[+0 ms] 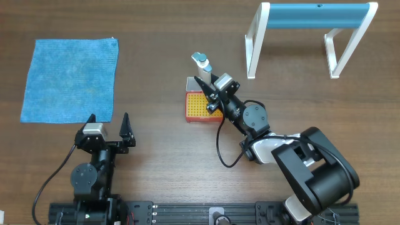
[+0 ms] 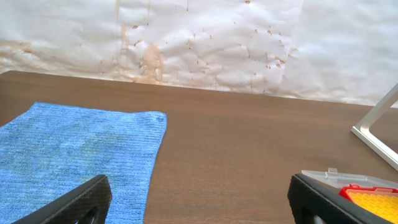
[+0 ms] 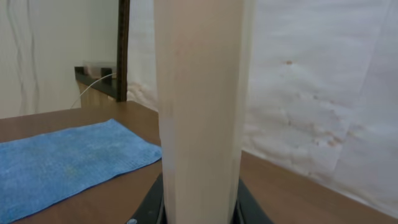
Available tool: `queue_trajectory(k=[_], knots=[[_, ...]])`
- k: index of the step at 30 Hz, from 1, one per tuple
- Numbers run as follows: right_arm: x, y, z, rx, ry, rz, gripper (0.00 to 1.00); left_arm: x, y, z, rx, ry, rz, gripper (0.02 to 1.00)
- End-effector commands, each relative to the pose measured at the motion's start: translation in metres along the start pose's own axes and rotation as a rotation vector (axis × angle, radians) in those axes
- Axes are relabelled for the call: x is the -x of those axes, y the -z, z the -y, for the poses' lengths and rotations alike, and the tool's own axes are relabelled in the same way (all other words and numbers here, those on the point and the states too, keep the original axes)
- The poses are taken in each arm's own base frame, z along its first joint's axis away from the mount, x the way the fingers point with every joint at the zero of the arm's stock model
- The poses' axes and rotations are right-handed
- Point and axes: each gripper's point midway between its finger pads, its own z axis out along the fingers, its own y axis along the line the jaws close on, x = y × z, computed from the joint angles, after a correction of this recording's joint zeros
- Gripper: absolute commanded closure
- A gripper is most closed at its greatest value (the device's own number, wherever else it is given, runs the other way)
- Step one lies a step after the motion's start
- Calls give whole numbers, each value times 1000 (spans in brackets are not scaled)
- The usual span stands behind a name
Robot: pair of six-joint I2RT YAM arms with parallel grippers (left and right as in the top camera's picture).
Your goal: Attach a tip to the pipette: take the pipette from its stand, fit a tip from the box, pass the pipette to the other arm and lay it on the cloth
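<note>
White pipette (image 1: 201,61) sitting clamped in right hand (image 1: 210,94) at yellow tip box (image 1: 194,107), well off stand (image 1: 315,14): pickup looking done (tip fitting unclear). Left hand (image 1: 109,120) gaping wide beside cloth (image 1: 70,80); handover and laying-down remaining.

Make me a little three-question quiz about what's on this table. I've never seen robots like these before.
1. True or false: the pipette hangs on the stand.
2. Which one is open? A) left gripper B) right gripper
3. Fill in: the cloth is coloured ____.

Key:
1. False. The pipette is off the stand, clamped in the right gripper.
2. A.
3. Blue.
</note>
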Motion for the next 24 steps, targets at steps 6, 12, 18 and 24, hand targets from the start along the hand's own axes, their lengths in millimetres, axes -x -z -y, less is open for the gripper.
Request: queue_trajectory(k=[6,12,18,24], knots=[[-22,0,-11,24,-142,-49,921,-1,0,-3,15,9,0,102],[-23,1,-11,23,-172,-51,923,-1,0,-3,15,9,0,102],[-38,1,-10,12,-176,-86,921,-1,0,-3,15,9,0,102],[-39,2,2,-27,-170,-86,923,-1,0,-3,15,9,0,102]])
